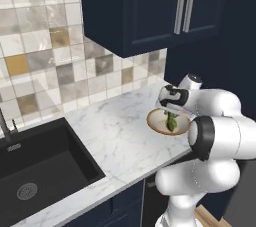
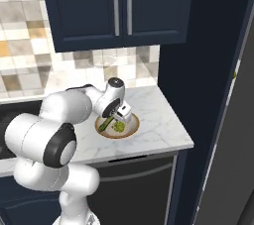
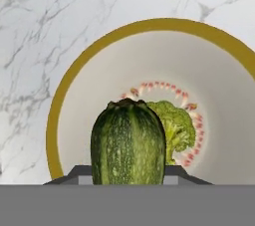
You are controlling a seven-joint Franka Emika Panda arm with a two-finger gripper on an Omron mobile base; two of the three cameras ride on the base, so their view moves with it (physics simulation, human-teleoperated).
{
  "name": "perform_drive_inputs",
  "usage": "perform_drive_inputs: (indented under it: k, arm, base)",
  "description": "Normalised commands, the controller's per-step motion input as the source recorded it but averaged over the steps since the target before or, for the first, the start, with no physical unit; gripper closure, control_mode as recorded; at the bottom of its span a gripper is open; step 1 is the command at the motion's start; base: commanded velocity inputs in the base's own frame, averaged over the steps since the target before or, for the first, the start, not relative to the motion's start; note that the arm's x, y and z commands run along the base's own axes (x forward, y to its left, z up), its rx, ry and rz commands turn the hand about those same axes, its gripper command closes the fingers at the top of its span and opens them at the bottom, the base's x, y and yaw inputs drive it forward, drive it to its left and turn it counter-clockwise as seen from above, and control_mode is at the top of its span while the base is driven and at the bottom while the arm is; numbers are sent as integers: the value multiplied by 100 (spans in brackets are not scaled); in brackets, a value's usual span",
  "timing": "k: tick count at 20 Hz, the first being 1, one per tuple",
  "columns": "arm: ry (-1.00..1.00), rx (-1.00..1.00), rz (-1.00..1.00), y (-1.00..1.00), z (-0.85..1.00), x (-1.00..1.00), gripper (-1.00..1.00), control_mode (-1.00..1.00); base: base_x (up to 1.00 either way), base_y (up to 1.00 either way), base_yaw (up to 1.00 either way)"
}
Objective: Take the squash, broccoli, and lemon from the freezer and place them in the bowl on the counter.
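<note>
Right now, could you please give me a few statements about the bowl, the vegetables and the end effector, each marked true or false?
1. The end effector grips the squash over the bowl. True.
2. The broccoli lies in the bowl. True.
3. The bowl sits in the sink. False: it sits on the marble counter.
4. The lemon lies in the bowl. False: just the broccoli lies there.

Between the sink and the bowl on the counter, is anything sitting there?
No. In the left base view the marble counter lies bare between the sink and the bowl.
</note>
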Motion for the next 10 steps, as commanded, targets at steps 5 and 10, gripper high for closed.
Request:
perform_drive_inputs:
  k: [5, 10]
  arm:
    - [3, 0, 0, 0, -37, 11, 100, -100]
    - [3, 0, 0, 0, -34, 16, 100, -100]
  base:
    - [0, 0, 0]
    - [0, 0, 0]
